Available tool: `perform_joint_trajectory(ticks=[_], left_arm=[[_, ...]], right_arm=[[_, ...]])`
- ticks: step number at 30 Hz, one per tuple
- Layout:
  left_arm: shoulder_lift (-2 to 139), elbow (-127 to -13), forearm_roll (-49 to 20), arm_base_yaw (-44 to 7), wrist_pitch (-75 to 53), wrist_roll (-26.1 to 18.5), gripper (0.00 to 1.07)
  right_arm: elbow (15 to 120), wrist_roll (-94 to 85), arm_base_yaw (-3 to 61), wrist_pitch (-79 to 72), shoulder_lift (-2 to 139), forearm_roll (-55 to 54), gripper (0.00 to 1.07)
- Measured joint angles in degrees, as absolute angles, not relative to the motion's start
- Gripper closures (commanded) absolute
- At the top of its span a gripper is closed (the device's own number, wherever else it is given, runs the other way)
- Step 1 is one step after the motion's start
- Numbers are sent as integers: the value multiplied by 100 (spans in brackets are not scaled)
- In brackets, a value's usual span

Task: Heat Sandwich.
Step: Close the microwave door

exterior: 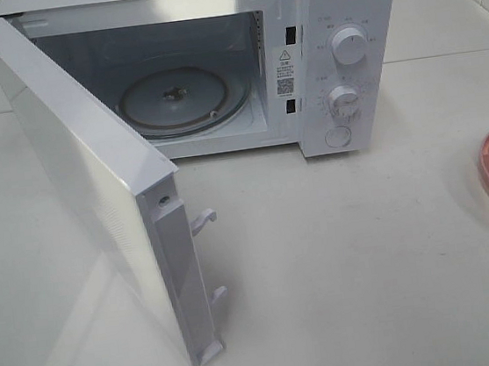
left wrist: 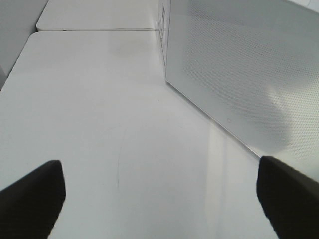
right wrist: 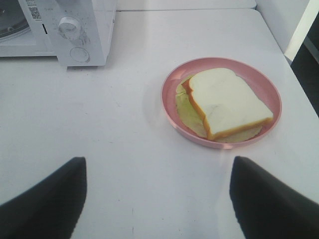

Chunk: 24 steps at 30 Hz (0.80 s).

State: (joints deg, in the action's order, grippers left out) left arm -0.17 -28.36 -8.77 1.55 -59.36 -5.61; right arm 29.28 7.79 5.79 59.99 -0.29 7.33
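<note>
- Microwave [exterior: 336, 58] — door [exterior: 85, 183] swung wide, glass turntable [exterior: 184, 100] bare.
- Sandwich [right wrist: 227, 102] on pink plate [right wrist: 172, 82], on the table [exterior: 343, 269] right of the microwave.
- Left gripper [left wrist: 159, 199] — jaws spread, empty, apparently beside the door.
- Right gripper [right wrist: 157, 199]: jaws apart, near the plate.

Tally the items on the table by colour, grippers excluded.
White: 1, the microwave, door open
Pink: 1, the plate
Tan with green filling: 1, the sandwich on the plate
Total: 3
</note>
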Motion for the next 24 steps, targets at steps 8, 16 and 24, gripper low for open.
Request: perform_joint_trajectory(ticks=[8,16,24], left_arm=[[728,-3014,-928,155,-5317,-579,15],[1507,-3014,-1026,155,-4870,-584,45],[2080,-2859,-1026,155,-3793,-584,84]], right_arm=[[2928,779,579,5999,-29,733,31],[2928,779,579,5993,-29,733,31],[2928,779,579,5993,-29,733,31]])
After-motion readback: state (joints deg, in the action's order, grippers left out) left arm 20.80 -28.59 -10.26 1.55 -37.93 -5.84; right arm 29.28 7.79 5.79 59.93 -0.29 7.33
